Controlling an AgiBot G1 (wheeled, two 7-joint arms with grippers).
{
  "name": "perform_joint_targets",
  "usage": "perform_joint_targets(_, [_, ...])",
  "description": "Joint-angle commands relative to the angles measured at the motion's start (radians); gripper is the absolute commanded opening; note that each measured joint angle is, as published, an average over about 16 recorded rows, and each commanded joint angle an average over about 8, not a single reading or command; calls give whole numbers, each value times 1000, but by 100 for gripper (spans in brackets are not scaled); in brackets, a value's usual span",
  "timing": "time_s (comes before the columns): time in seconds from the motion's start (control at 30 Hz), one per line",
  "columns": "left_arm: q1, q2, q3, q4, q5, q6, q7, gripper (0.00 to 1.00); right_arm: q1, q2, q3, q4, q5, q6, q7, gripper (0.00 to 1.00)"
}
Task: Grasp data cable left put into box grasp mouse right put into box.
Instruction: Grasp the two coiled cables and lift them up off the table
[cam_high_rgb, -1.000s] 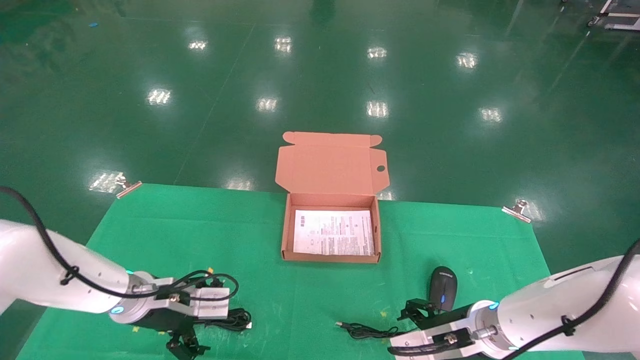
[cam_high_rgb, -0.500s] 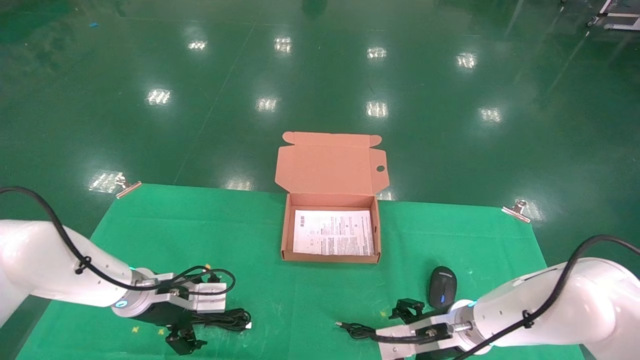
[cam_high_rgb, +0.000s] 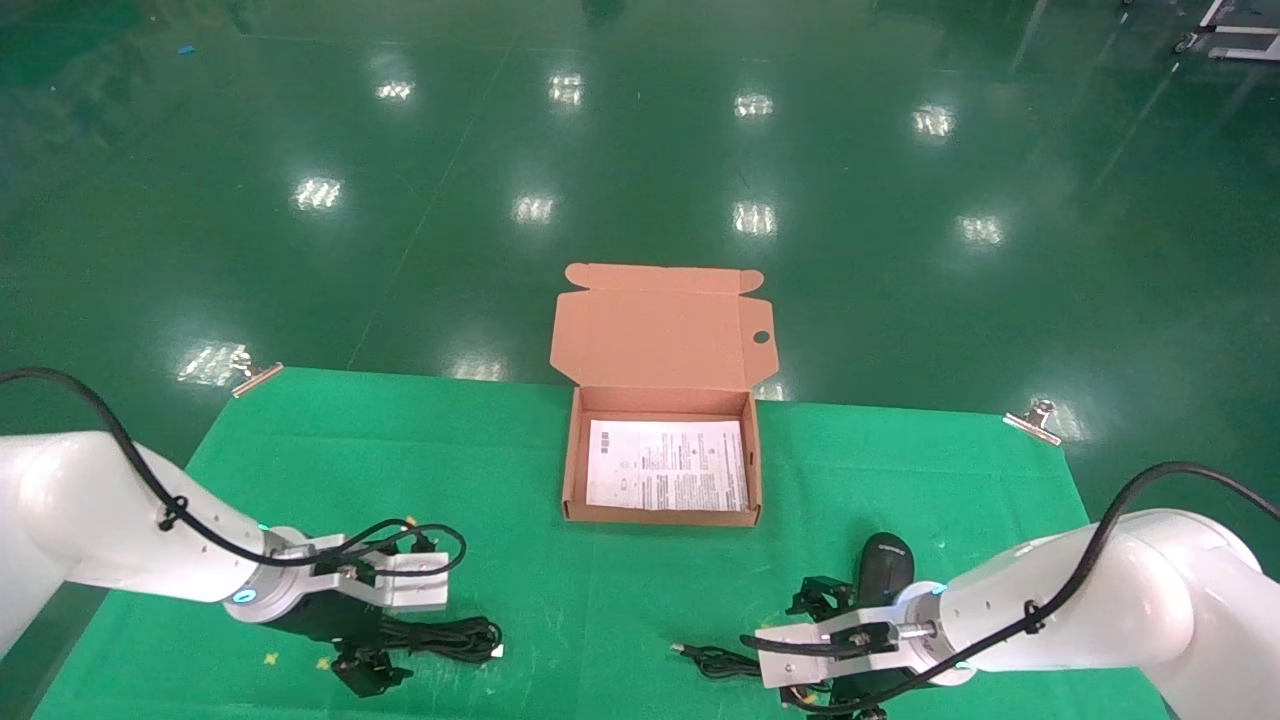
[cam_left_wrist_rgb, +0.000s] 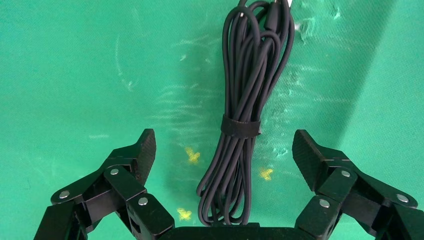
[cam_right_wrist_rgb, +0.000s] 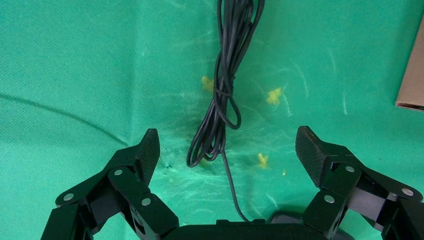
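Observation:
The data cable (cam_high_rgb: 455, 637), a black strapped bundle, lies on the green cloth at the near left. My left gripper (cam_high_rgb: 395, 640) is low over its near end and open. In the left wrist view the data cable (cam_left_wrist_rgb: 250, 75) lies between the spread jaws of the left gripper (cam_left_wrist_rgb: 224, 140), touching neither. The black mouse (cam_high_rgb: 885, 562) sits at the near right. My right gripper (cam_high_rgb: 832, 660) is open just left of it, over the mouse's cord (cam_right_wrist_rgb: 222, 100). In the right wrist view the right gripper (cam_right_wrist_rgb: 227, 135) holds nothing. The open box (cam_high_rgb: 570, 470) holds a white leaflet (cam_high_rgb: 667, 465).
The box lid (cam_high_rgb: 660, 335) stands open past the table's far edge. Metal clips (cam_high_rgb: 1033, 420) hold the cloth at the far corners. The cord's USB plug (cam_high_rgb: 682, 650) lies between the two grippers. A box corner (cam_right_wrist_rgb: 412, 75) shows in the right wrist view.
My left gripper has shifted a little toward the data cable. My right arm has swung left and down beside the mouse, over its cord. Both grippers stay open.

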Motion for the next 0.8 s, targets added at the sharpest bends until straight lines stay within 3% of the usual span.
perform_joint_targets(0.03, [-2,3,-1,11,-2,-1,5,0,1,-4,0,-13,-1,4,-3,20])
perform_joint_targets(0.07, [-3,4,-1,14,-2,-2,6,0,2,-5,0,-15,-1,5,-4,7])
perform_joint_targets(0.13, [-4,5,-1,15,-3,-2,6,0,2,-6,0,-17,-1,6,-5,0])
perform_joint_targets(0.8, [-1,0,-1,1,-2,1,2,0,2,-1,1,-4,1,2,-1,0])
